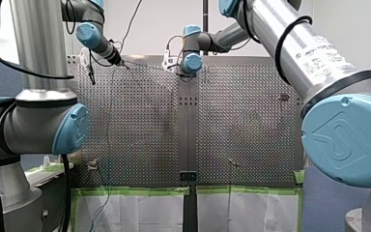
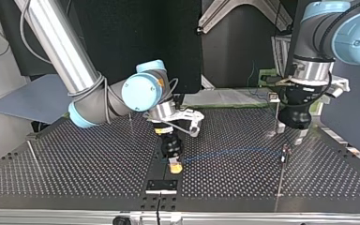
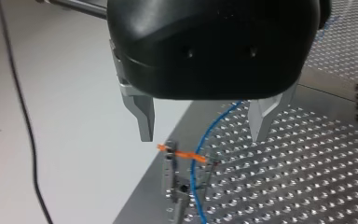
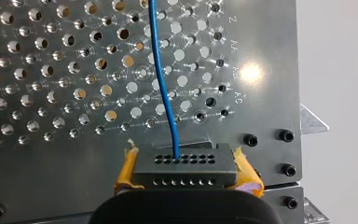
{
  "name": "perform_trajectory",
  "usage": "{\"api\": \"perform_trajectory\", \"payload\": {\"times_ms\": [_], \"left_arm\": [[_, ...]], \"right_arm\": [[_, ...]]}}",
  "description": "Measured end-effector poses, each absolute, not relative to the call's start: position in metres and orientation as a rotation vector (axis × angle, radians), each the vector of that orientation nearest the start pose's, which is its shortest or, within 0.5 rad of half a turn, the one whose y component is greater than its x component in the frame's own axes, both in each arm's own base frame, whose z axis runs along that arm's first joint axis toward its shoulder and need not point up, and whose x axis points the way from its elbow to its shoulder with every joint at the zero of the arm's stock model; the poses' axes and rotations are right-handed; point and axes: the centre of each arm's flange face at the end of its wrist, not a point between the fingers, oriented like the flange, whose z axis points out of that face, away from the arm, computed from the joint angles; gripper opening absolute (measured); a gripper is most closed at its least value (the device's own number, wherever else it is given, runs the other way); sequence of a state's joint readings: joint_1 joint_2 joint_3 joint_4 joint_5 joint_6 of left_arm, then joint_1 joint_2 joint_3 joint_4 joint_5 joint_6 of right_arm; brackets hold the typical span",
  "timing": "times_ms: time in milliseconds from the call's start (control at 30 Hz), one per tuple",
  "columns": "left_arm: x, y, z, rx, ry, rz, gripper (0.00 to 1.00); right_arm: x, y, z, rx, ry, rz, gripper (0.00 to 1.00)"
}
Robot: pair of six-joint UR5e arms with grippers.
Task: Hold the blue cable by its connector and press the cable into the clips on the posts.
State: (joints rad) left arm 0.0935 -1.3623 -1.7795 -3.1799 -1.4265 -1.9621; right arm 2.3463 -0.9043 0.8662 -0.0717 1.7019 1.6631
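Table (image 4: 261,121) reads Z, AA, AB, AC near blue cable (image 4: 159,70).

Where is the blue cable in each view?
Front view: blue cable, a faint line at the far edge.
Top view: cable crosses the middle.
Left wrist view: cable under my left gripper, through a clip.
Right wrist view: cable leaves the connector.
Shared landmark: perforated table.

Perforated metal table (image 1: 140,125), two plates (green tape (image 1: 130,191) along one edge)
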Motion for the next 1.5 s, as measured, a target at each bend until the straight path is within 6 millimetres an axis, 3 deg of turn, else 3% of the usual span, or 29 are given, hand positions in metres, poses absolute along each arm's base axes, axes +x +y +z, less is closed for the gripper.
{"api": "perform_trajectory", "payload": {"times_ms": [1500], "left_arm": [[0.407, -0.124, 0.477, -0.188, 1.585, -0.237, 1.0]], "right_arm": [[0.621, -0.46, 0.422, 1.547, -0.883, 1.807, 0.0]]}}
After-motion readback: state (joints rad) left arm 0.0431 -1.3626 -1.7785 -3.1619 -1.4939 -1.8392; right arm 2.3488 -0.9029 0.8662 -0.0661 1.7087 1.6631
